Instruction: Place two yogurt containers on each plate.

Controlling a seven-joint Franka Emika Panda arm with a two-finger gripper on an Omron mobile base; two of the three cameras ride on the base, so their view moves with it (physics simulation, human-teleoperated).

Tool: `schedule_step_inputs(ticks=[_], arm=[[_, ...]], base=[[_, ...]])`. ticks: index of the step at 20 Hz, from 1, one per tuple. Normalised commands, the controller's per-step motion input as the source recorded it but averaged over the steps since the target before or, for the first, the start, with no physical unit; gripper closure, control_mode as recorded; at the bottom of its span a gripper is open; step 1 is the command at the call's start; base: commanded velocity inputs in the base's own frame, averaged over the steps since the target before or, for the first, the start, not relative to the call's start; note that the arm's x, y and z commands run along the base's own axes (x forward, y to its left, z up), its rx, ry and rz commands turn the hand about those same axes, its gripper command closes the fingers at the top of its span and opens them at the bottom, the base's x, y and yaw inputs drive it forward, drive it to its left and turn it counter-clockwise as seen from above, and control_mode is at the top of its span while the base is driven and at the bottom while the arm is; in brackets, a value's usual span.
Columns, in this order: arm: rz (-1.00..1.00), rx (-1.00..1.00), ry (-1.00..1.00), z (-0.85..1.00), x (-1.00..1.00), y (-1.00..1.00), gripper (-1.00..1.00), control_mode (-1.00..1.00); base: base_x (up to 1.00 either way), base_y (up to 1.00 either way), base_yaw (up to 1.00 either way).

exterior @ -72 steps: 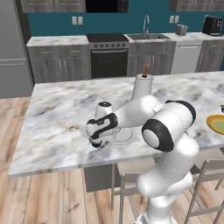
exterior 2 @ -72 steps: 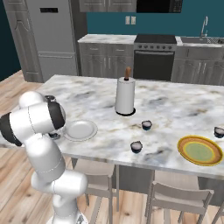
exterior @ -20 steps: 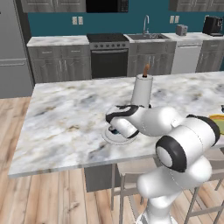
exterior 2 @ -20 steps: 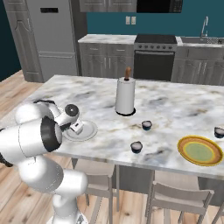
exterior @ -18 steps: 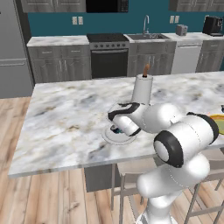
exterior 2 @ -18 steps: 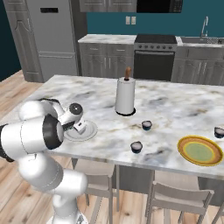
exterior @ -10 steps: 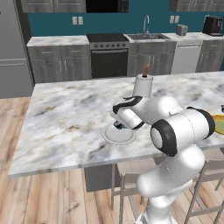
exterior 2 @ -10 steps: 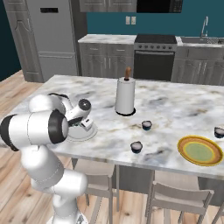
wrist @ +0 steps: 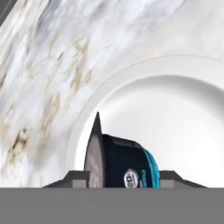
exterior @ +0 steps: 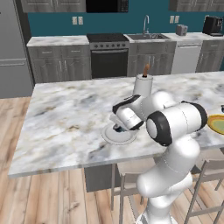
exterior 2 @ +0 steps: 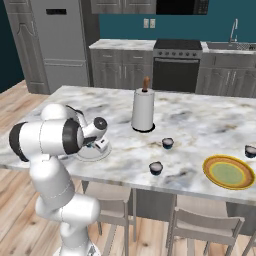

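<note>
Marble tabletop [exterior: 65, 118] is spanning a kitchen with grey cabinets and a teal back wall. Near its front edge the white plate [exterior: 110, 138] is lying under the arm's hand, and the pincer [exterior: 119, 128] is hanging just over the plate's bowl. In the hand view a yogurt cup [wrist: 124, 164] is sitting between the pincer's tips above the white plate [wrist: 183, 113], dark-sided with a teal band; the pincer is looking closed on it, though the tips themselves are mostly hidden. Whether the cup is touching the plate, I cannot tell.

Two more cups [exterior 2: 167, 143] [exterior 2: 156, 168] are standing on bare marble between the paper towel roll [exterior 2: 143, 110] and the yellow plate [exterior 2: 228, 172], and a fourth [exterior 2: 250, 151] is sitting near the right edge.

Such a cup is probably light, stiff and small, so it is likely tipping easily; gripping across the dark side wall, low down, seems safest, since the pale top may be thin foil.

A small white label is showing on the held cup's side, but its writing is too small to read.
</note>
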Motion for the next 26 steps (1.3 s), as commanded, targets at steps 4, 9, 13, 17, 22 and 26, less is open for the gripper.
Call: schedule_step_inputs(ticks=[4,9,13,17,22,26], arm=[[0.06,0.00,0.00,-0.43,0.20,0.00,1.00,-1.00],[0.05,0.00,0.00,-0.30,0.16,-0.03,1.00,-1.00],[0.04,0.00,0.00,-0.28,0.15,-0.01,1.00,-1.00],[0.05,0.00,0.00,-0.18,0.07,-0.10,-1.00,-1.00],[0.04,0.00,0.00,-0.11,-0.01,-0.56,-1.00,-1.00],[0.02,0.00,0.00,-0.13,-0.04,-0.59,-1.00,-1.00]], base=[[0.00,0.00,0.00],[0.00,0.00,0.00],[0.00,0.00,0.00],[0.00,0.00,0.00],[0.00,0.00,0.00],[0.00,0.00,0.00]])
